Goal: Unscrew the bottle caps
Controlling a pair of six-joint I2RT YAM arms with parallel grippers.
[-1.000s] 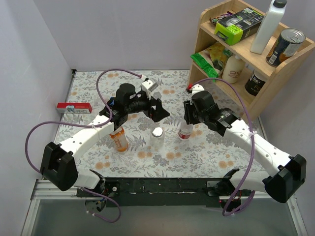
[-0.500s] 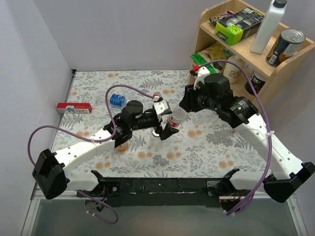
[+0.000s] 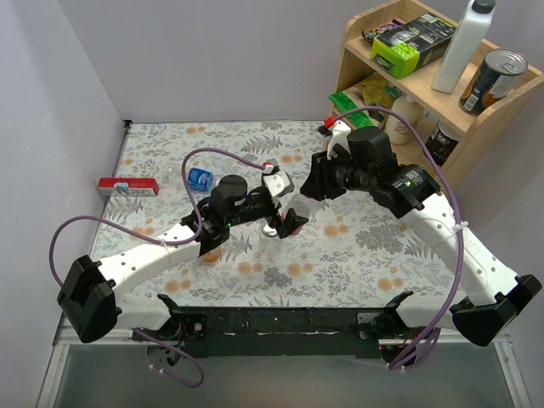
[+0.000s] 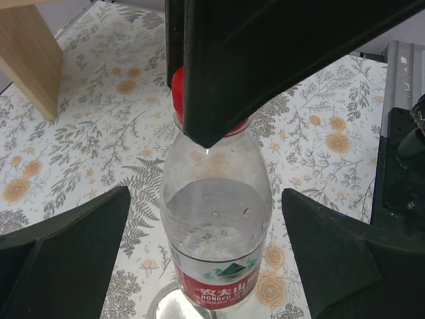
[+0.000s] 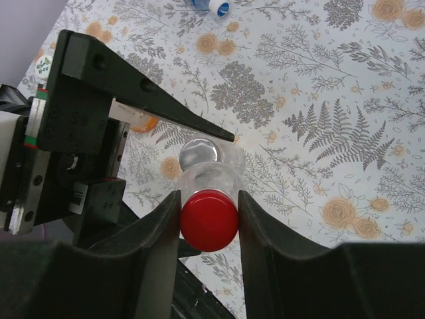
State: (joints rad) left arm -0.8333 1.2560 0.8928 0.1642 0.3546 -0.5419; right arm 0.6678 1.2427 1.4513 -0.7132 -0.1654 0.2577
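Observation:
My right gripper (image 5: 209, 206) is shut on the red cap (image 5: 209, 220) of the clear bottle with the red label (image 4: 216, 226) and holds it above the table. My left gripper (image 4: 206, 199) is open, with one finger on each side of the bottle's body and not touching it. Both grippers meet mid-table in the top view, the left (image 3: 285, 223) and the right (image 3: 310, 189). The squat clear bottle's silver-white cap (image 5: 199, 154) shows just below the held bottle. The orange-liquid bottle (image 3: 211, 251) stands under my left arm. The blue-labelled bottle (image 3: 200, 177) lies at the back left.
A red box (image 3: 127, 187) lies by the left wall. A wooden shelf (image 3: 476, 127) with a tall white bottle, cans and packets stands at the back right. The table has a floral cloth (image 3: 357, 246).
My right gripper took the red-capped bottle by its cap and lifted it back from the table. My left gripper swung right and now straddles the bottle's body.

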